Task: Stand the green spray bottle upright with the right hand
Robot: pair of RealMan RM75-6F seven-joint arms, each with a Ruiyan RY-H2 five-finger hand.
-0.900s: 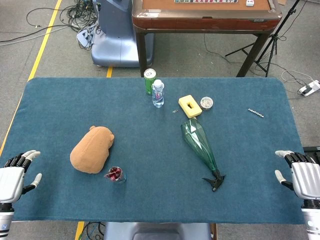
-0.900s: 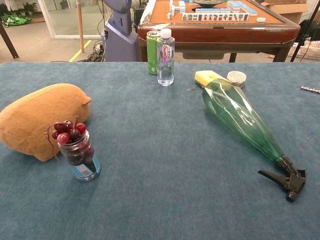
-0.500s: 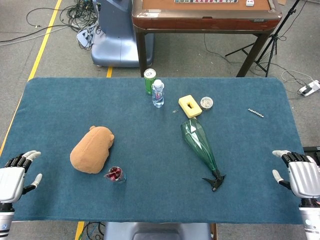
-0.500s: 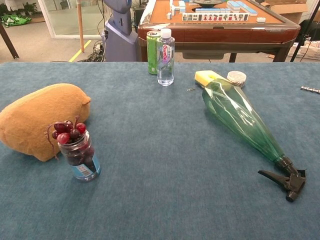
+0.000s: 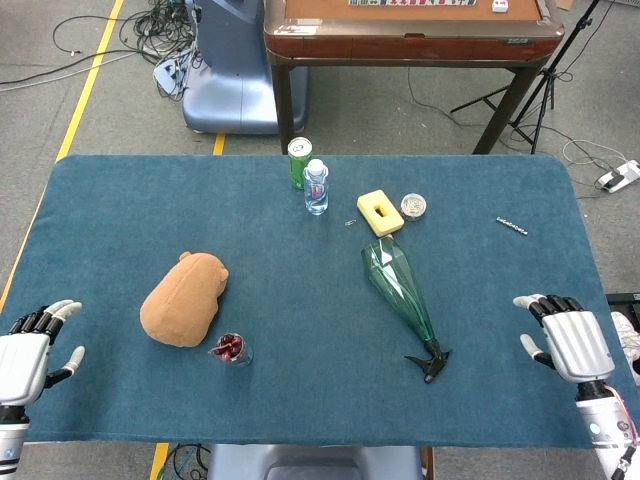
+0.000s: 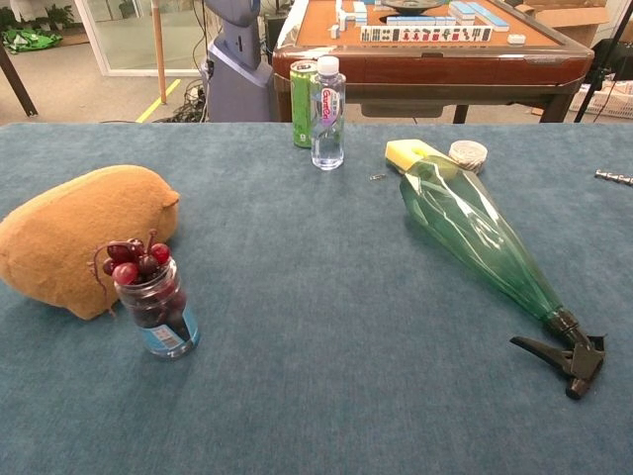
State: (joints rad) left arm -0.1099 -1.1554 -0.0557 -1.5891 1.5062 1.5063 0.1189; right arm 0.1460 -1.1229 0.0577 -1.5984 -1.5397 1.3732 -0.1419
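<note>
The head view looked steeply down from above the near edge, covering the whole blue worktop point(image 5: 120, 200) and the floor beyond. The chest view sat low and close, facing horizontally across the worktop point(image 6: 316, 396). Both shared the worktop's central area.

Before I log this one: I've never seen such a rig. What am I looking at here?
A two-armed robot sits at a table covered in blue cloth. The head view looks down from above; the chest view looks low across the tabletop. The left hand and right hand are mechanical, fingers apart, holding nothing, and show only in the head view. On the cloth lie a green spray bottle on its side, a plush toy, a cherry jar, a water bottle, a green can, a yellow block and a small round tin.
</note>
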